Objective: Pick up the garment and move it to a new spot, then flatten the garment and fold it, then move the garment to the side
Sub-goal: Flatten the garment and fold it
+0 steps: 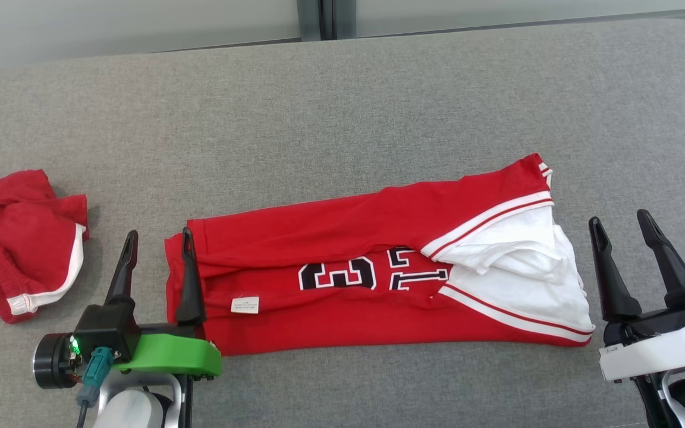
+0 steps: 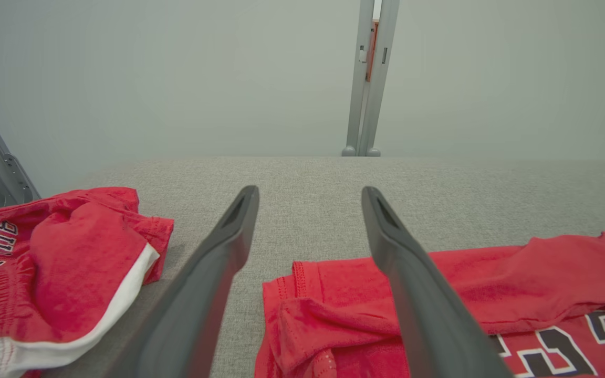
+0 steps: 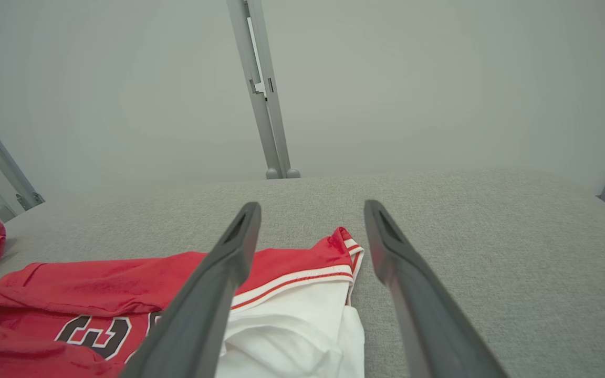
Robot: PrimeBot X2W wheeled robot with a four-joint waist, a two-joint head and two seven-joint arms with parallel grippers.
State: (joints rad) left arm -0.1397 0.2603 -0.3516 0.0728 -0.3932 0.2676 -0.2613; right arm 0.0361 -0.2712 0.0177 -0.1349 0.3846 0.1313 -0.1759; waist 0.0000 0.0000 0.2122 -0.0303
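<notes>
A red jersey with black numerals and a white-trimmed panel lies folded lengthwise into a long band on the grey cushion. Its red hem end is at my left, its white panel at my right. My left gripper stands open over the jersey's left edge, one finger above the cloth and one beside it. Just past the white end, my right gripper is open and holds nothing.
A second red garment with white trim lies crumpled at the cushion's far left. Behind the cushion runs a pale wall with a grey metal post. Bare grey fabric stretches beyond the jersey and to its right.
</notes>
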